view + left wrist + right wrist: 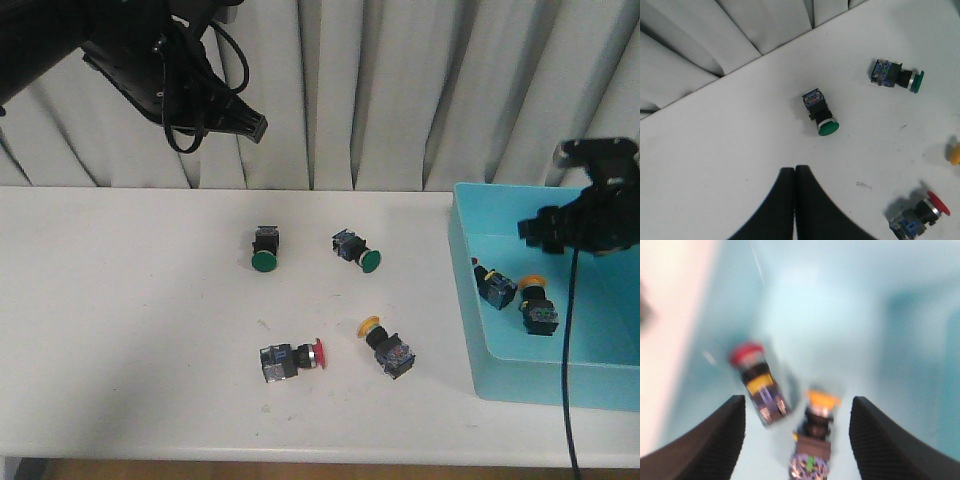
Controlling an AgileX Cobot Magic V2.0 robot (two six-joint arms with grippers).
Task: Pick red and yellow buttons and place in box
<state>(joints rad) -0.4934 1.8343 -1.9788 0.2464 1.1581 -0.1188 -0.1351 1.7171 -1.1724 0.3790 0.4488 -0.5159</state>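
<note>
We count two buttons in the box [560, 385]: one red [758, 382], one yellow [816, 432]. Worktop [120, 330] holds one red [291, 359], one yellow [389, 346], two green [264, 247]. Left fingers [795, 200] pressed together, right fingers [730, 440] spread, empty.

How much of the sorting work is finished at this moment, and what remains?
About half is done. One red button and one yellow button already lie in the blue box. The right claw is open above them and holds nothing. The left claw is shut and empty. A red-capped button and a yellow-capped button are left on the table; the green ones are not wanted.
</note>
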